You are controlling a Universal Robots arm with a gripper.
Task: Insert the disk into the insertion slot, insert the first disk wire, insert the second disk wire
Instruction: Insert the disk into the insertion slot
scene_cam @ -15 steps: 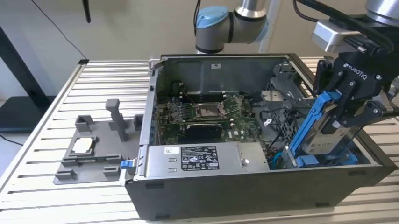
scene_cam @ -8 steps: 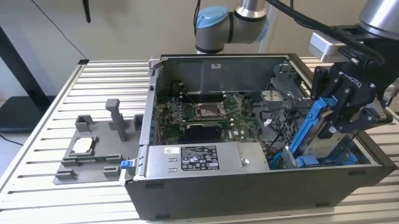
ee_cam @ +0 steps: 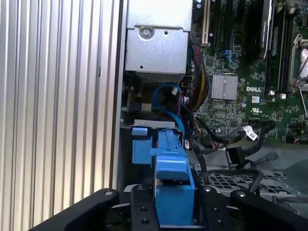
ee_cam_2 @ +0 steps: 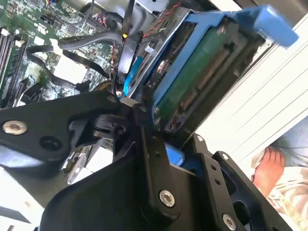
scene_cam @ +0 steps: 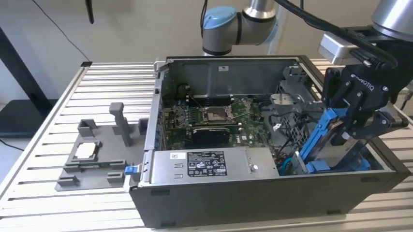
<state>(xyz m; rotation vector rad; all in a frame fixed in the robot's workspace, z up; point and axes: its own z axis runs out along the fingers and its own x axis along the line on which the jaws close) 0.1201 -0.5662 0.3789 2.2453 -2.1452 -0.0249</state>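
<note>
Disk (scene_cam: 330, 145) clamped on edge, nose down at the slot

Gripper (scene_cam: 353, 137) has its fingers closed across the disk, which stands steeply tilted in the computer case (scene_cam: 271, 205), at the corner on the exterior view's right. Its long axis runs down from the gripper toward the insertion slot (scene_cam: 335, 166) right beneath. The blue carrier's lower end looks to meet the slot's blue fittings; seated or not, I cannot tell. Black cables (ee_cam: 216, 139) and a blue wire (ee_cam: 168, 101) crowd just beside the slot, on the motherboard (scene_cam: 219, 118) side.
</note>
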